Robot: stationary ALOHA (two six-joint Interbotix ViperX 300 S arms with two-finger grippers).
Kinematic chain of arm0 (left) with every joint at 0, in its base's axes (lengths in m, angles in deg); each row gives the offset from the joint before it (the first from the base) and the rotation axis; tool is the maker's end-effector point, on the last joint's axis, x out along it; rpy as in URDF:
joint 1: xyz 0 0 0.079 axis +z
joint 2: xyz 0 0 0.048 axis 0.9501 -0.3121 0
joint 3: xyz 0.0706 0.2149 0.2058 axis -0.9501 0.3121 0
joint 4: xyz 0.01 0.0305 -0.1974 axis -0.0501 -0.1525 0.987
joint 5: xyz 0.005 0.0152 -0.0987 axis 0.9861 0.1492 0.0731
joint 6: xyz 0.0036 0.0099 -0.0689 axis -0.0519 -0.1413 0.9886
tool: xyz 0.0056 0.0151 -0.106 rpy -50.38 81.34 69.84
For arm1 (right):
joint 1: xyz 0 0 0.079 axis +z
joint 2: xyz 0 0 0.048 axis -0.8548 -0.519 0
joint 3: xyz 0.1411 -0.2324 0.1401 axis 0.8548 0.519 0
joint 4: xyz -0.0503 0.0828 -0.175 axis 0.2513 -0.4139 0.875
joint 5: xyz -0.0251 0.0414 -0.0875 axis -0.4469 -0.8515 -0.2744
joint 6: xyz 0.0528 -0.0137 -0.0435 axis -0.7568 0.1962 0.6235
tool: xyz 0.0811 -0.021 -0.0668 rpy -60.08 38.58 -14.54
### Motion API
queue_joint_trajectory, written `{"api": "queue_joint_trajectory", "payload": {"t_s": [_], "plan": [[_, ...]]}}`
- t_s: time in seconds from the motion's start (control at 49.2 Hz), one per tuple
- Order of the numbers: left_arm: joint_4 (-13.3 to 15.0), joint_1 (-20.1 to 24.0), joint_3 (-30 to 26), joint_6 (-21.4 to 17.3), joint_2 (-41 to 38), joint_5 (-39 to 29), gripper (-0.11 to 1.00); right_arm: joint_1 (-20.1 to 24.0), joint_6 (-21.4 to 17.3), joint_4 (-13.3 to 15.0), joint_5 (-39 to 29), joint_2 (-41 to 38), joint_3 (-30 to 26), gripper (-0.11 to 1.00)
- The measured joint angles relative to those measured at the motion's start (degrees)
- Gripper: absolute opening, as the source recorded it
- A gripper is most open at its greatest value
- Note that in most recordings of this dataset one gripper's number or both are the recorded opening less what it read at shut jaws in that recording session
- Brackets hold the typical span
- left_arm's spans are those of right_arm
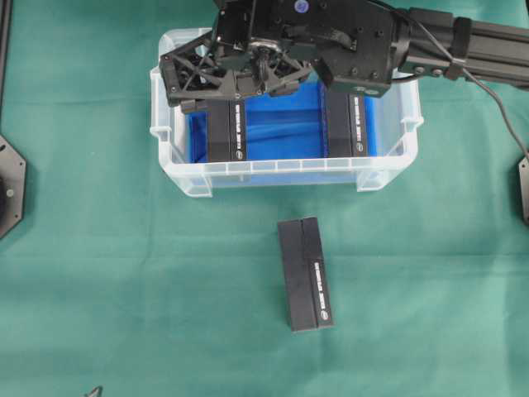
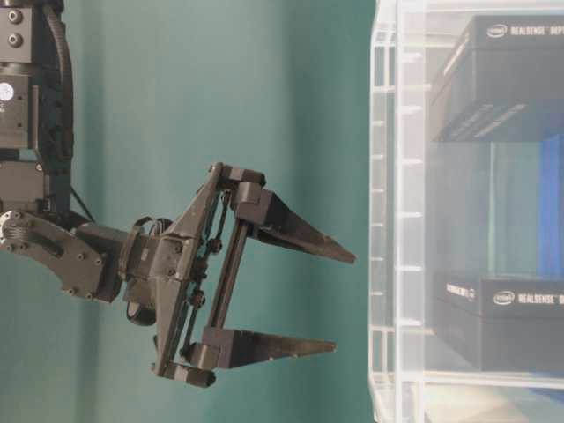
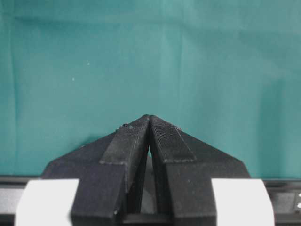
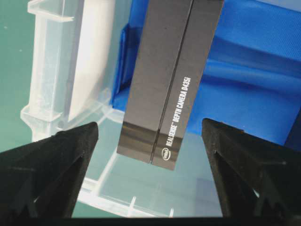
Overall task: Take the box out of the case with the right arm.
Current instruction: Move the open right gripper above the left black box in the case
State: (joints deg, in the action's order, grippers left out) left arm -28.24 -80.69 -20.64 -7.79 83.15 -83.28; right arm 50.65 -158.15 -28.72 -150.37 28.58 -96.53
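Black RealSense boxes: we count three, two inside the case (image 1: 388, 169), one (image 1: 307, 274) outside. The wrist view shows the right tool (image 4: 149, 141) wide open, empty, straddling the left box (image 4: 171, 80).

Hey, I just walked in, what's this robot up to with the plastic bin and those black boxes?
The right arm's hand hangs wide open over the left end of the clear case, lined up above a black box inside but not touching it. A second box sits at the case's right end, and a third box already lies on the green cloth outside. The left hand is shut, holding nothing.
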Motion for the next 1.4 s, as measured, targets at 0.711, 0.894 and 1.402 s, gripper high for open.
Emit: {"api": "queue_joint_trajectory", "payload": {"t_s": [0.711, 0.894, 1.402], "plan": [[0.0, 0.0, 0.1, 0.4, 0.0, 0.0, 0.00, 0.0, 0.3, 0.3, 0.4, -1.0, 0.0, 0.95], [0.0, 0.0, 0.1, 0.4, 0.0, 0.0, 0.00, 0.0, 0.3, 0.4, 0.4, -1.0, 0.0, 0.95], [0.0, 0.0, 0.1, 0.4, 0.0, 0.0, 0.00, 0.0, 0.1, 0.6, 0.4, -1.0, 0.0, 0.94]]}}
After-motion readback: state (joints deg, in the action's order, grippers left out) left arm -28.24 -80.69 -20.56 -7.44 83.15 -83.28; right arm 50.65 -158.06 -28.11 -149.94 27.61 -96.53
